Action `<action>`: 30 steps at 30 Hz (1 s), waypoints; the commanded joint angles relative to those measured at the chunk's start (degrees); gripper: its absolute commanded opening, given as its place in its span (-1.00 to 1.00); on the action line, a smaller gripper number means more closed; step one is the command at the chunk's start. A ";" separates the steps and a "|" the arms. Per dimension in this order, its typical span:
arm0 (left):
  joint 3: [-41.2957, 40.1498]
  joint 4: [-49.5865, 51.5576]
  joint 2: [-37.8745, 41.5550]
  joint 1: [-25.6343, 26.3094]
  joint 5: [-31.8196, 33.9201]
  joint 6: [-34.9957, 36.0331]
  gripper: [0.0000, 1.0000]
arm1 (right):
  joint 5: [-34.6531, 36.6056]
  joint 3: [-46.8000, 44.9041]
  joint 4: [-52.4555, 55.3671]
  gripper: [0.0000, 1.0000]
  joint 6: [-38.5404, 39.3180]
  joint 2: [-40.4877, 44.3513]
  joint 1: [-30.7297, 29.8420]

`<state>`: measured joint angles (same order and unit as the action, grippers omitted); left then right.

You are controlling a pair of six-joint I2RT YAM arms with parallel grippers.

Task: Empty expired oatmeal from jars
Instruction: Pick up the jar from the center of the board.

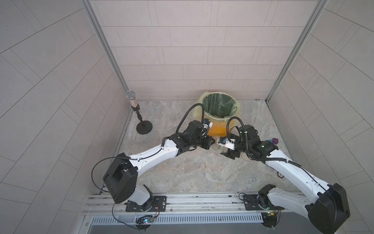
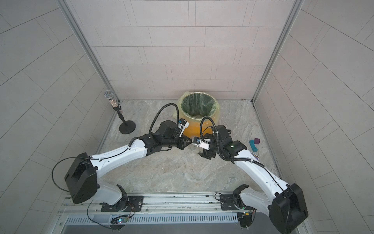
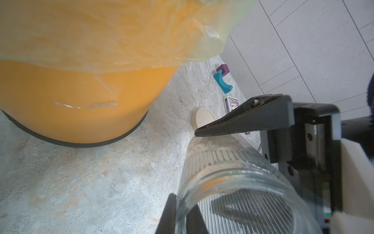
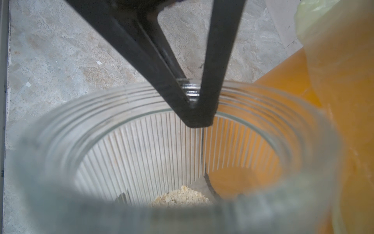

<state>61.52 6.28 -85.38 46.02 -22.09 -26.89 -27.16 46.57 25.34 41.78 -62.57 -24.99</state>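
Note:
A small clear ribbed glass jar (image 3: 232, 168) without its lid hangs between both grippers, just in front of the orange bin (image 1: 216, 129). My left gripper (image 3: 182, 200) is shut on its rim, one finger inside the mouth and one outside; the right wrist view shows that same pinch (image 4: 199, 119). My right gripper (image 2: 194, 149) is closed round the jar's body, with one finger (image 3: 242, 119) lying flat along the glass. A small heap of pale oatmeal (image 4: 182, 195) sits at the jar's bottom. The flat cream lid (image 3: 203, 119) lies on the table.
The bin has a yellowish plastic liner (image 2: 197, 105) and stands at the back wall. A teal block (image 3: 222, 81), a purple block (image 3: 223, 68) and a small card box (image 3: 231, 105) lie at the right wall. A microphone on a stand (image 1: 139, 119) is at the back left.

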 commanded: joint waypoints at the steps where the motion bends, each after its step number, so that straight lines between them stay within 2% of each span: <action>1: 3.30 -4.64 2.66 -0.57 -1.18 0.28 -1.00 | 0.56 2.53 3.87 -1.00 -0.74 0.97 0.65; 5: 4.51 -4.43 1.30 -0.64 -2.19 0.09 -0.98 | 0.67 5.86 6.84 -1.00 -1.88 -0.05 0.65; 9: 5.11 -4.97 0.53 -0.65 -2.26 -0.31 -0.57 | 0.26 7.78 8.49 -1.00 -2.14 0.13 0.76; 13: 5.82 -4.75 0.96 -0.59 -1.48 0.13 -0.30 | 0.68 8.98 8.92 -1.00 -2.83 0.51 0.74; 16: 6.63 -4.35 1.15 -0.58 -1.46 0.43 -0.22 | 0.80 10.37 9.35 -1.00 -3.36 0.60 0.99; 17: 6.89 -4.33 1.21 -0.58 -1.46 0.40 -0.10 | 0.79 10.94 9.71 -1.00 -3.58 0.60 1.08; 20: 7.77 -4.31 1.47 -0.60 -1.21 0.39 0.50 | 0.77 13.08 10.99 -1.00 -4.07 0.42 1.17; 21: 8.10 -4.18 1.53 -0.62 -1.13 0.48 0.61 | 0.72 13.56 11.36 -1.00 -4.07 0.33 1.18; 23: 8.79 -4.00 1.64 -0.59 -1.13 0.67 0.63 | 0.69 14.09 11.96 -1.00 -3.91 0.33 1.26; 27: 10.70 -1.90 2.26 -0.66 0.53 1.99 0.92 | 0.95 15.10 13.34 -1.00 -3.71 0.67 1.48; 30: 11.92 -0.97 3.55 -1.05 2.20 3.19 0.99 | 1.72 16.07 13.87 -1.00 -3.56 1.43 1.95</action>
<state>70.52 5.21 -84.79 44.99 -21.15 -25.36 -25.08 60.42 39.51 38.17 -62.92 -23.35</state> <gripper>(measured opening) 0.993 0.836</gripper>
